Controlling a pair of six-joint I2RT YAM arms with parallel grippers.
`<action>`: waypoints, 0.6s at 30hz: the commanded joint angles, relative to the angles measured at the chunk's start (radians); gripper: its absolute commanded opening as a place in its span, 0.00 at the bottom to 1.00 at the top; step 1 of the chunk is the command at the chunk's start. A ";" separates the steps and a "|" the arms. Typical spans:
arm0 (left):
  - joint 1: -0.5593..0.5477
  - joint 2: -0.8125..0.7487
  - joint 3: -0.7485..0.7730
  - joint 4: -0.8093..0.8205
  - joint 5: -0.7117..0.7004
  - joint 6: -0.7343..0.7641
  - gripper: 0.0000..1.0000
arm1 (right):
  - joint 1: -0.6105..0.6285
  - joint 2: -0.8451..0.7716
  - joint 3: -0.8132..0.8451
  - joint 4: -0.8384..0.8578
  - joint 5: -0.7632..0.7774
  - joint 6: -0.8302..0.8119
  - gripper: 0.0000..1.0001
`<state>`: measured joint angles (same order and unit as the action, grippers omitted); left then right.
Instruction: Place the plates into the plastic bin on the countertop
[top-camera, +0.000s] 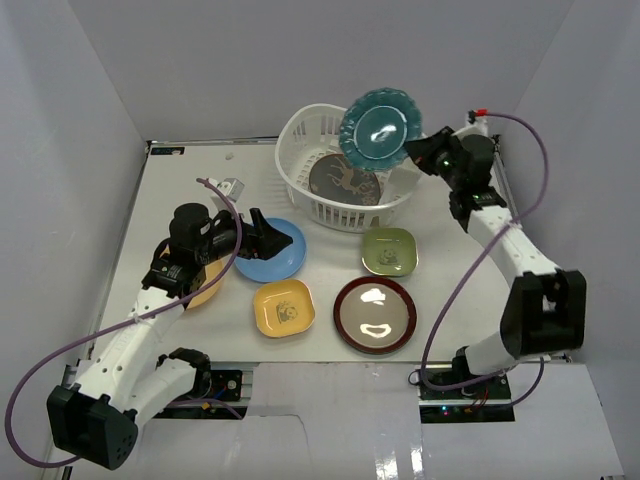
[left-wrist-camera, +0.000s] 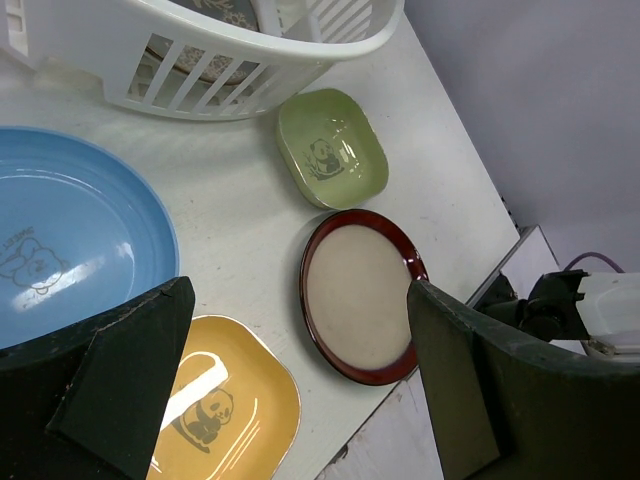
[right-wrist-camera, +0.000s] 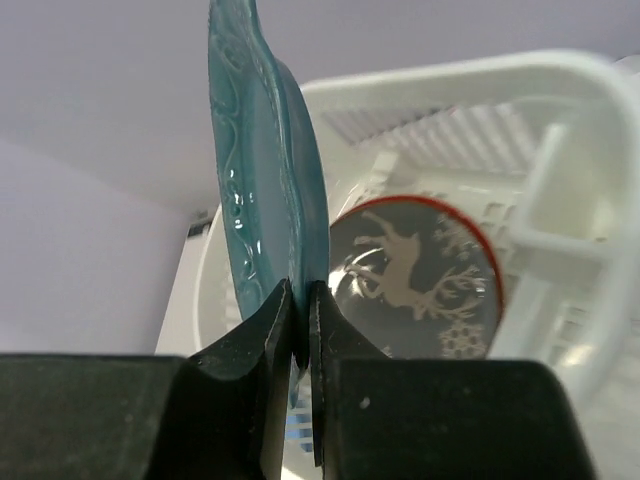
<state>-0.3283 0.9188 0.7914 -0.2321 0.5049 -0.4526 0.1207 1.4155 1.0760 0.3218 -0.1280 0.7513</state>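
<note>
Our right claw (top-camera: 418, 152) pinches the rim of the teal scalloped glazed plate (top-camera: 380, 125), held on edge over the white slotted plastic bin (top-camera: 292, 178) below it. Next we should lower, then release. Our left claw (top-camera: 268, 238) gapes wide, empty.

A glossy glaze with embossed relief is seen on the teal plate (right-wrist-camera: 255, 180). The bin (left-wrist-camera: 250, 45) is moulded in smooth white plastic. Strong glare is reflected by the maroon-rimmed plate (top-camera: 375, 315); the table (top-camera: 200, 165) is finished matt white.
</note>
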 joint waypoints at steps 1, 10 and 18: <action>0.005 -0.012 -0.003 0.011 0.003 0.008 0.98 | 0.063 0.110 0.203 0.089 -0.071 -0.027 0.08; 0.002 0.005 -0.001 0.011 0.004 0.009 0.98 | 0.137 0.536 0.594 -0.105 -0.205 -0.036 0.08; 0.002 0.009 -0.001 0.011 0.003 0.008 0.98 | 0.146 0.546 0.542 -0.168 -0.134 -0.067 0.20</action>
<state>-0.3286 0.9287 0.7914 -0.2321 0.5053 -0.4526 0.2596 2.0262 1.5787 0.0788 -0.2699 0.7147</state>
